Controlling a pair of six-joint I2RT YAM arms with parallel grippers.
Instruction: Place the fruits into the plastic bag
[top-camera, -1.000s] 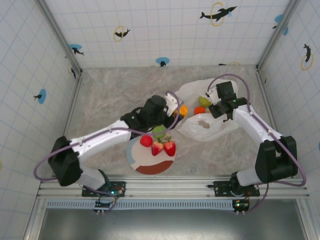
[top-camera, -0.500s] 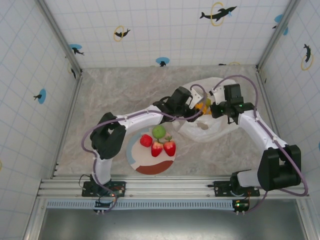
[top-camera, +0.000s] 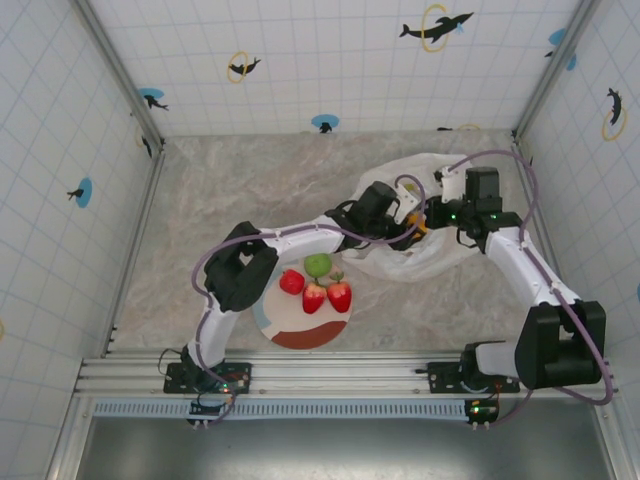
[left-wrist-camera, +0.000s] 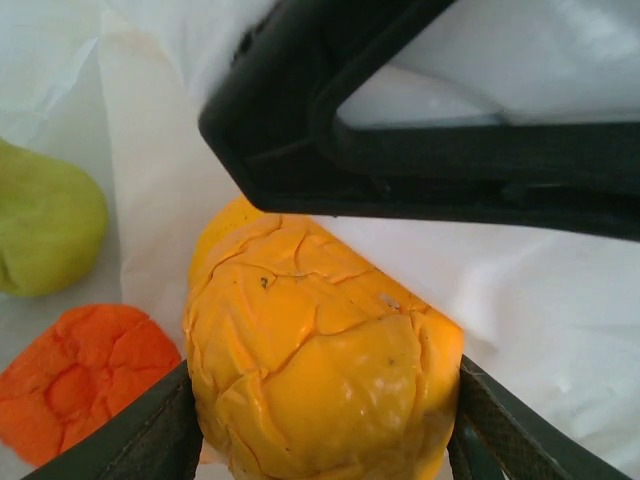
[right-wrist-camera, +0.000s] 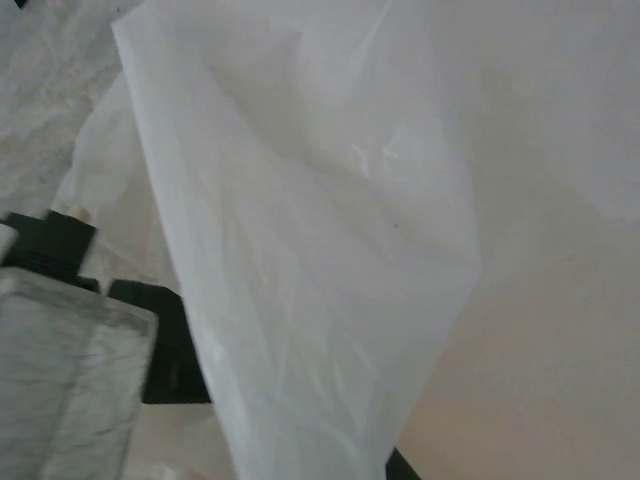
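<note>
The plastic bag (top-camera: 415, 262) sits crumpled far right on the table (top-camera: 230, 190), its rim pinched in the tightly closed right gripper (top-camera: 437, 213). Next to it, the plate (top-camera: 290, 325) holds an apple and strawberries (top-camera: 340, 296). The left gripper (left-wrist-camera: 320, 425), half open, clasps a yellow-orange fruit (left-wrist-camera: 320, 360) inside the bag, beside a pear (left-wrist-camera: 45, 235) and an orange ball (left-wrist-camera: 80, 385).

Robot lab enclosure, grid-tiled walls (top-camera: 330, 70), aluminium rails (top-camera: 340, 372)

Clad in white shells (top-camera: 300, 233) with black joints (top-camera: 243, 276), looped by lilac cables (top-camera: 480, 153), tipped with dark pincer fingers (left-wrist-camera: 150, 440).
</note>
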